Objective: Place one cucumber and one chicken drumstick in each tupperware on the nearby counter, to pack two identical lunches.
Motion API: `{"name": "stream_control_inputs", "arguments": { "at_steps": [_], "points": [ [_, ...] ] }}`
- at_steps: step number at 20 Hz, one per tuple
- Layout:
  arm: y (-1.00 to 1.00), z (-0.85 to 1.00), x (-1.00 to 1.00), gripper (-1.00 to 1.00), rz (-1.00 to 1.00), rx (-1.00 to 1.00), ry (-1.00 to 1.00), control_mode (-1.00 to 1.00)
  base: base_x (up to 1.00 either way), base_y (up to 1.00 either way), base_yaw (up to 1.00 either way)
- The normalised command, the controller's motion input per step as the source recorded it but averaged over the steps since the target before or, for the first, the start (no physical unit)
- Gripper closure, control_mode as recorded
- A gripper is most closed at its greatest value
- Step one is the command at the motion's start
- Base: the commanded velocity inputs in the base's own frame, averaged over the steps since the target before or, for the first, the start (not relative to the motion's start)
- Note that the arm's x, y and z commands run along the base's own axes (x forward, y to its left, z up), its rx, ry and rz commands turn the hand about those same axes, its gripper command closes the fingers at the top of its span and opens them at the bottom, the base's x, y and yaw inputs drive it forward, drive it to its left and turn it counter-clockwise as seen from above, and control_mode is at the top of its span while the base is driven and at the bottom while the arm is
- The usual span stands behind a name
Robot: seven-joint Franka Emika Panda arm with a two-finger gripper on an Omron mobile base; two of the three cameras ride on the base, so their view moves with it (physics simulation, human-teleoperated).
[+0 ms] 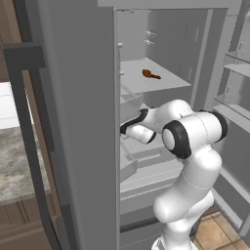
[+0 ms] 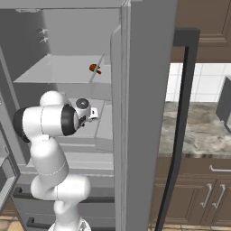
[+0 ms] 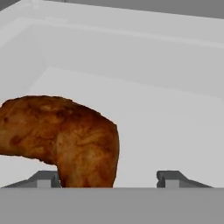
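- Inside the open grey fridge [image 1: 205, 58], the white arm's two-finger gripper [image 3: 107, 178] reaches in below the upper shelf.
- Its dark fingertips [image 3: 171, 178] stand apart, with a plump reddish-brown cooked chicken drumstick [image 3: 65, 135] between them, beside the left tip; contact cannot be told.
- Another small reddish-brown drumstick [image 1: 151, 74] lies on the upper grey shelf [image 1: 166, 83].
- Beside the fridge runs the grey-brown marbled stone counter [image 2: 198, 135].
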Motion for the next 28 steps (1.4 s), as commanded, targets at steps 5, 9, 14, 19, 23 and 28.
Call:
{"name": "stream_control_inputs", "arguments": {
  "at_steps": [5, 9, 14, 19, 23, 28],
  "points": [
    [0.08, -0.35, -0.09, 1.0, 0.0, -0.03, -0.02, -1.0, 0.0, 0.0, 0.0],
    [0.05, -0.32, -0.14, 1.0, 0.0, -0.03, -0.02, -1.0, 0.0, 0.0, 0.0],
    [-0.07, -0.16, -0.42, 1.0, -0.01, 0.0, 0.0, -1.0, 0.0, 0.0, 0.0],
    [-0.38, 0.05, -0.95, 1.0, -0.05, 0.0, -0.01, -1.0, 0.0, 0.0, 0.0],
    [-0.28, 0.66, -0.85, 1.0, -0.01, 0.0, -0.01, -1.0, 0.0, 0.0, 0.0],
    [-0.16, 1.0, -0.73, 1.0, 0.0, -0.01, 0.01, -1.0, 0.0, 0.0, 0.0]
  ]
}}
